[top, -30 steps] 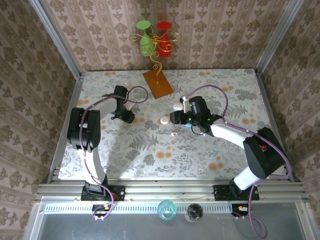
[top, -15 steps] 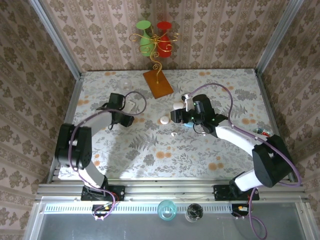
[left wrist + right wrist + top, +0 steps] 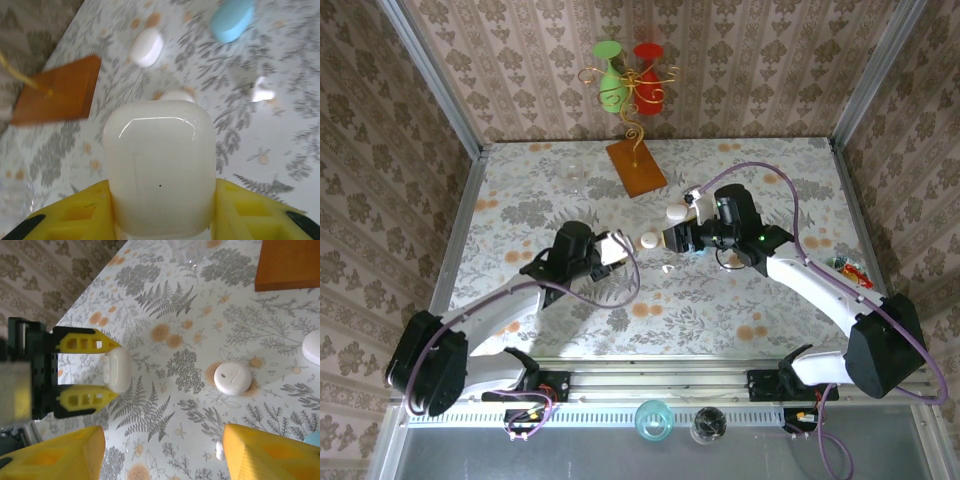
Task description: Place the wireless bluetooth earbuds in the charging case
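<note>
My left gripper (image 3: 611,248) is shut on a white, rounded charging case (image 3: 160,165), gripped by its sides between the yellow fingers (image 3: 75,215) well above the table. The same case (image 3: 118,369) appears in the right wrist view, ahead and to the left. One tiny white earbud (image 3: 667,268) lies on the cloth between the two grippers; it sits by my right finger (image 3: 218,450) and shows as a blur (image 3: 262,92) in the left wrist view. My right gripper (image 3: 676,240) hovers open (image 3: 160,460) over the floral cloth, with nothing between its fingers.
A round white case (image 3: 648,241) lies between the grippers. A white pebble case (image 3: 676,213) and a light-blue one (image 3: 231,19) lie near the right gripper. An orange-based ornament stand (image 3: 636,167) is at the back, and a clear glass (image 3: 574,172) at the back left.
My left arm has swung up and right, from the back left toward the table's middle, with the case. My right gripper has drifted slightly right.
</note>
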`<action>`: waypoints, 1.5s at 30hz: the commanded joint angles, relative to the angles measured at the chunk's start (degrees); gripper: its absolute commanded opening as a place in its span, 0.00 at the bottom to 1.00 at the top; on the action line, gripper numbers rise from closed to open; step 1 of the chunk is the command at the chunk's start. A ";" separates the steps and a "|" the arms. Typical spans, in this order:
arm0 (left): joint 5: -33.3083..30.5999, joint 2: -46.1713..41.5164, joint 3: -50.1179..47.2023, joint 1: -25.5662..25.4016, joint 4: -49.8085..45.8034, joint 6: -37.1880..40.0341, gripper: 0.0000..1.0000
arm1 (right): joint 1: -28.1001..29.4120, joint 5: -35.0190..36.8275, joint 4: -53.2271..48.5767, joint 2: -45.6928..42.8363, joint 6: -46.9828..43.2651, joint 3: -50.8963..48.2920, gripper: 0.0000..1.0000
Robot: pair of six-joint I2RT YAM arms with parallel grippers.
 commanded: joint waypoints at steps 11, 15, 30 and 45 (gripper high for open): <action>-5.20 -3.78 -2.94 -10.03 6.77 14.17 0.31 | 5.00 -7.54 0.80 5.35 -0.93 4.16 0.64; -5.37 -3.57 -3.12 -10.32 7.57 14.39 0.31 | 6.29 -8.13 0.76 7.74 -1.00 4.61 0.63; -6.79 -4.26 -4.40 -10.89 9.01 15.30 0.33 | 6.40 -7.15 0.68 10.57 -1.39 5.07 0.23; 5.32 -14.67 -9.61 -6.52 17.17 -14.05 1.00 | 4.39 -8.54 7.83 -4.12 -16.66 -3.60 0.18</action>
